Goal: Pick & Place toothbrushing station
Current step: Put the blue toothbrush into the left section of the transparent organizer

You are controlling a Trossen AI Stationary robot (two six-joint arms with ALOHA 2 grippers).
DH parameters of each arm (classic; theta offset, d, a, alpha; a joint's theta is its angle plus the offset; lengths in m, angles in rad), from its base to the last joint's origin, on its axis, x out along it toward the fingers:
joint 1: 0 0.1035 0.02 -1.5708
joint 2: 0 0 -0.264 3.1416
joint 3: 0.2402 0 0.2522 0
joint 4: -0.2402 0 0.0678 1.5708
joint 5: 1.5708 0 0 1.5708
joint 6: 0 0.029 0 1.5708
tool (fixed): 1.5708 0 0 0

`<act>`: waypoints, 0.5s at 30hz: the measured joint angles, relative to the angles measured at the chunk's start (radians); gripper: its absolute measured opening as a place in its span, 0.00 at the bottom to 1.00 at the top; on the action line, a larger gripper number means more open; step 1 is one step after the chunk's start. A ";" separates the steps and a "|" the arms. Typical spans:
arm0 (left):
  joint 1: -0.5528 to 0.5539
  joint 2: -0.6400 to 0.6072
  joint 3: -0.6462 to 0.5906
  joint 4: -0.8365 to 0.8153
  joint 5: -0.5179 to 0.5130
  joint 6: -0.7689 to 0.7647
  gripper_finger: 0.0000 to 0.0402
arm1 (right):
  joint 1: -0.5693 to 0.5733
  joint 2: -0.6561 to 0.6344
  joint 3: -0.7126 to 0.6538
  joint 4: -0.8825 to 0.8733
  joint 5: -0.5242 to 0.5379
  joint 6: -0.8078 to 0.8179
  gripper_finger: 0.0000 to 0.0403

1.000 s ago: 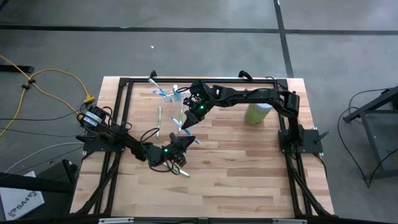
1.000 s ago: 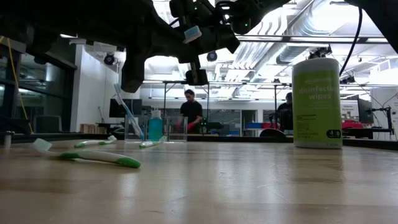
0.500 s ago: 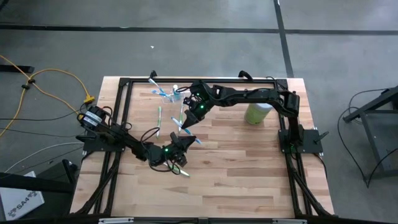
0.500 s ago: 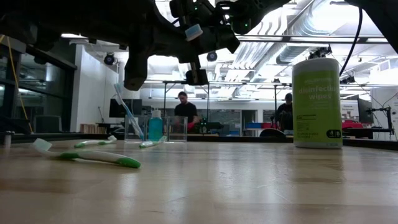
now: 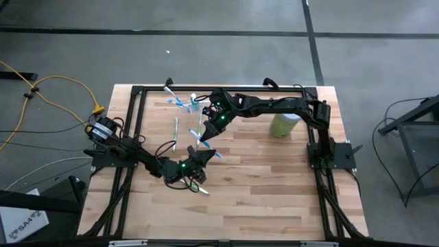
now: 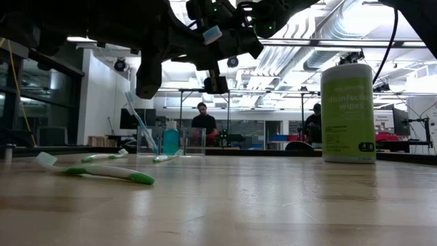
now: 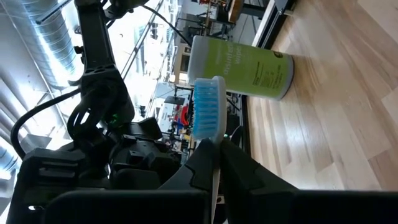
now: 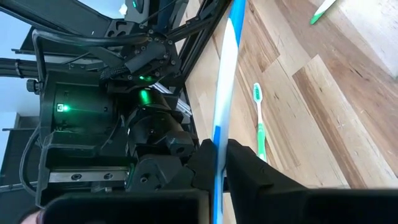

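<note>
Right now the table (image 5: 274,185) carries a clear holder (image 5: 194,108) at its far edge. Nearer it, the right gripper (image 5: 208,136) pinches a blue toothbrush (image 8: 224,93), long axis toward the left gripper (image 5: 204,156), also clamped on that brush's bristle end (image 7: 208,115).

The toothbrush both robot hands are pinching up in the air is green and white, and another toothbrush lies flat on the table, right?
Not quite. The held toothbrush is blue and white, as the right wrist view shows, with its blue bristles clear in the left wrist view. The left gripper and right gripper do both pinch it, and a green toothbrush does lie flat on the table.
</note>
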 joint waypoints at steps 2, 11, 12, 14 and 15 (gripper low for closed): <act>0.000 0.000 0.000 0.003 -0.002 -0.003 0.01 | 0.000 0.000 0.000 0.007 -0.001 -0.005 0.09; -0.020 0.000 0.001 0.002 -0.022 -0.015 0.01 | 0.005 0.000 0.000 0.019 -0.028 -0.008 0.21; -0.024 0.000 0.001 0.002 -0.025 -0.014 0.01 | 0.004 0.000 0.000 0.019 -0.028 -0.008 0.21; -0.030 0.000 0.001 0.001 -0.043 -0.010 0.00 | 0.004 0.000 0.000 0.019 -0.028 -0.008 0.23; -0.034 0.000 0.001 0.000 -0.050 -0.010 0.00 | 0.004 0.000 0.000 0.019 -0.031 -0.008 0.23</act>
